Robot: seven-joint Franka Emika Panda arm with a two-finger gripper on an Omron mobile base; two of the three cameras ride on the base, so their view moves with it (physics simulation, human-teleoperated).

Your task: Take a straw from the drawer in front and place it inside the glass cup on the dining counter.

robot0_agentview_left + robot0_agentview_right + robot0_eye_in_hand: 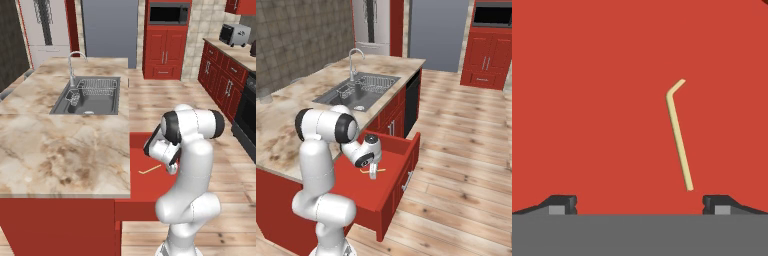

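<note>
The thin pale yellow-tan straw, straight with a short bent tip, lies flat on the red floor of the wide shallow red drawer, which stands pulled out from the red base of the island. Nothing grips it. In the hand view it sits nearer the right fingertip than the left, off the midline between the two. The white arm's two-finger gripper hangs directly over it inside the drawer, jaws spread wide and empty, fingers not yet touching the straw. The long beige-and-brown marble-patterned dining counter with its steel sink lies beside and above the drawer. A small clear glass tumbler appears to stand at that counter's far left edge in the right base view, well apart from the gripper; faint, so identification is uncertain. Assessment: drawer open, approach made. Outstanding: centring, grasp, lift, carry, insertion into the cup
</note>
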